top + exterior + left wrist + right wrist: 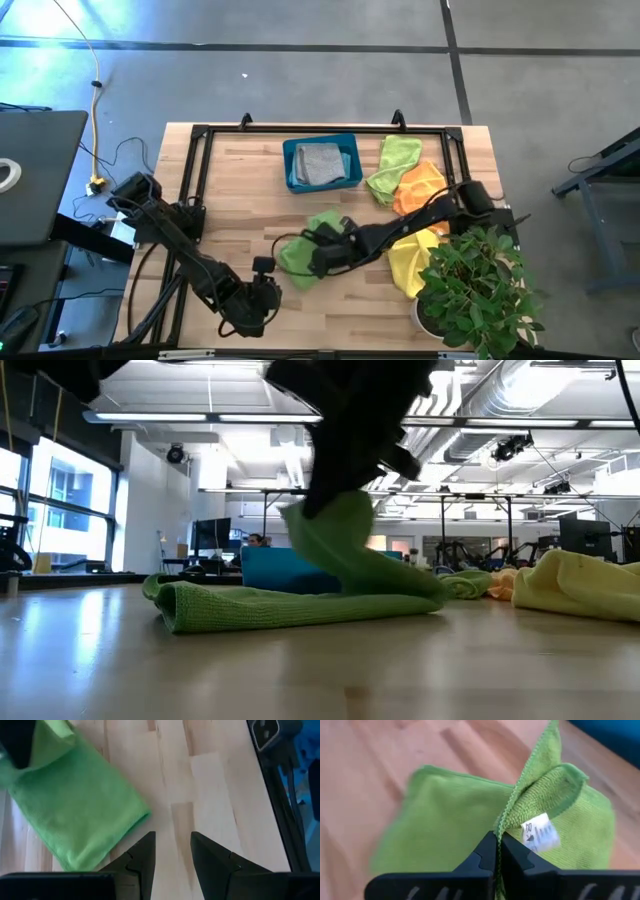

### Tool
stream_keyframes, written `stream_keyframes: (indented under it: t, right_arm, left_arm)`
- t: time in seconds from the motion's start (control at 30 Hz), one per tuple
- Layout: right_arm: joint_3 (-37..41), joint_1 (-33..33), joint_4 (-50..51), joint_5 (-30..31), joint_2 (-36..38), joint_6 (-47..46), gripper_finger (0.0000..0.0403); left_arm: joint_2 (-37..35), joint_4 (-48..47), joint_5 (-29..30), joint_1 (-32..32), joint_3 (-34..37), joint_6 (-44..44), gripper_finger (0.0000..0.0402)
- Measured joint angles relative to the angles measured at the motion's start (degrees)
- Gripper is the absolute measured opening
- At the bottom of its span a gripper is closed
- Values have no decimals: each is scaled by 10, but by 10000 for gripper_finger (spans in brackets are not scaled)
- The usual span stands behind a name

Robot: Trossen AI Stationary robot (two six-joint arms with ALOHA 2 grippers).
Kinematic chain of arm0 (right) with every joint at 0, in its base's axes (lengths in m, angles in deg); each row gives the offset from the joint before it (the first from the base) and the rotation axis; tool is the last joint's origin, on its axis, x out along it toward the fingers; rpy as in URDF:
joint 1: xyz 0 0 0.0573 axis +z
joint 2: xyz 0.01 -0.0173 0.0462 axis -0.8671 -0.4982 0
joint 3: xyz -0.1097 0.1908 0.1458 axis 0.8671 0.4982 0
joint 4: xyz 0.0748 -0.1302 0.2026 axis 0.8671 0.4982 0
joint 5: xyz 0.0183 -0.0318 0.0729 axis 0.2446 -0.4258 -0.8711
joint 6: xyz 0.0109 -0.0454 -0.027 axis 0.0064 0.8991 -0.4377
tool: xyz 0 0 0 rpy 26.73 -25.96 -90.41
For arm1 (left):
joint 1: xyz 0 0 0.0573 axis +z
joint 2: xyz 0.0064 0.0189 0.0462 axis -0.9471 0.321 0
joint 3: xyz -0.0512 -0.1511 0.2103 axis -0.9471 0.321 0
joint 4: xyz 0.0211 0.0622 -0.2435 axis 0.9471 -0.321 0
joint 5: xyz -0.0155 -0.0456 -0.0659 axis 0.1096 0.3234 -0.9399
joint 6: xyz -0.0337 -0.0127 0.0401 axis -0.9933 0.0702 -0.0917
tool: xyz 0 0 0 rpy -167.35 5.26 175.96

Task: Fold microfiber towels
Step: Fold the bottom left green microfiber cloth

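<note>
right gripper (pixel 496 851) pinched tight on green towel (pixel 297 255) mid-table, lifting one edge, probably to flip it over for the fold | left gripper (pixel 172 851) parked near front edge, fingers apart, nothing held | other towels (pixel 405 170) piled far right

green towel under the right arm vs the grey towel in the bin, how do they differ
The green towel lies on the bare table; the grey towel sits inside the blue bin. The green one has an edge pinched and lifted by the right pincer; nothing touches the grey one. Both are small soft cloths.
</note>
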Motion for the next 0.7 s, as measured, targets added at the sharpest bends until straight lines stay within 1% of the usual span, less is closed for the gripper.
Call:
stream_keyframes:
  t: [0.27, 0.4, 0.5, 0.6, 0.7]
  right_arm:
    - [-114, 23, -2, 6, -85, 31, 0]
    - [-151, 24, -3, 5, -122, 35, 0]
    - [-160, 24, -15, -19, -145, 37, 3]
    - [-159, 24, -44, -26, -157, 50, 18]
    - [-159, 27, -72, -44, -161, 53, 50]
  left_arm:
    - [0, -26, 13, -28, 1, -40, 115]
    - [1, -23, 30, -46, 1, -48, 115]
    - [1, -25, 37, -59, 1, -61, 115]
    - [1, -23, 49, -69, 1, -70, 115]
    - [1, -23, 63, -77, 1, -78, 115]
